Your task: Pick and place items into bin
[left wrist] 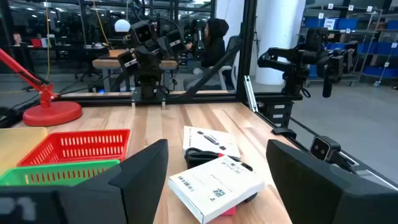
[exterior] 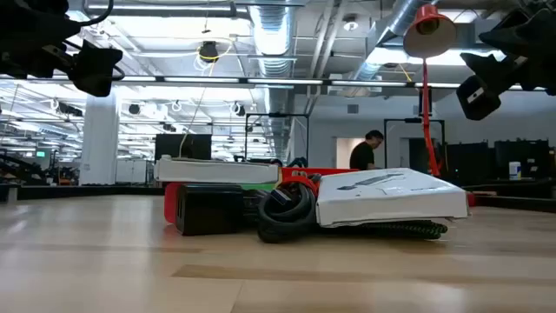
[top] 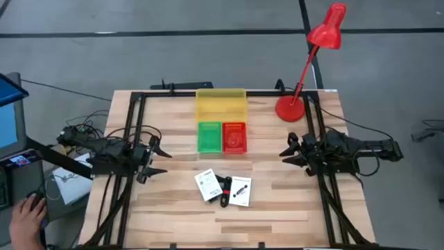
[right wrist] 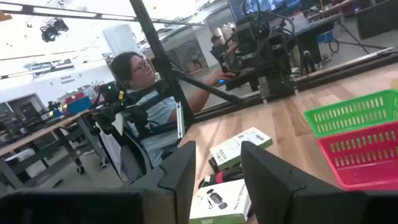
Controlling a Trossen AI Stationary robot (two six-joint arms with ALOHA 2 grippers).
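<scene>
We see two white packets [top: 208,185] with a black cable [top: 225,192] lying between both raised claws, the left gripper [top: 154,158] spread wide, the right gripper [top: 290,151] partly parted, empty, baskets [top: 222,137] beyond

A red desk lamp [top: 316,52] is seen standing at the far right corner of the wooden table [top: 277,208], its round base [top: 290,109] set on the wood. A black frame [top: 135,132] is fitted around the table. A person [right wrist: 146,93] is seated beyond the table's left edge, a laptop [top: 8,118] placed beside them.
</scene>
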